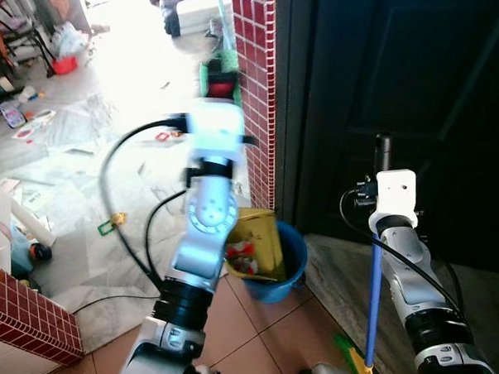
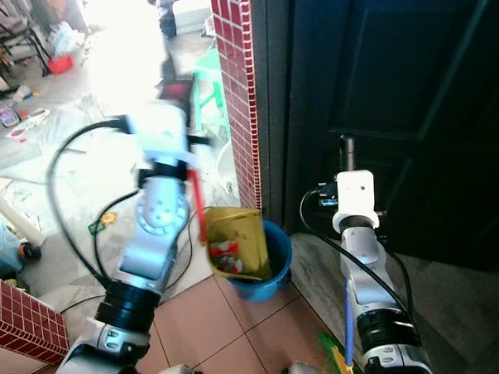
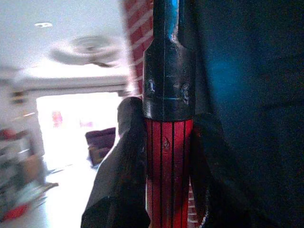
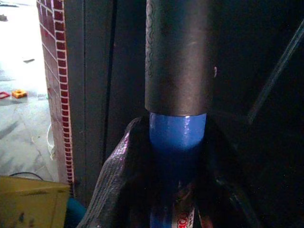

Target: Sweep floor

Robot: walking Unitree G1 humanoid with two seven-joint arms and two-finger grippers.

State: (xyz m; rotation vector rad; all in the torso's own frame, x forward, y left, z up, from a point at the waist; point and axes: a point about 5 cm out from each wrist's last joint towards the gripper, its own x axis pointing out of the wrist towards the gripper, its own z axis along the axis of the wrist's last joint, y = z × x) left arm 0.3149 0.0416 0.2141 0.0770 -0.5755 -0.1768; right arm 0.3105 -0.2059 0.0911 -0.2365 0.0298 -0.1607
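One dustpan (image 2: 235, 241), one bucket (image 2: 274, 273), one broom (image 1: 373, 297)

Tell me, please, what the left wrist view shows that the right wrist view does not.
Left wrist view: the left gripper clamped on a red handle, with a bright room behind. Right wrist view: the right gripper clamped on a blue handle, plus a corner of the yellow dustpan. Both: the red brick pillar and the dark door.
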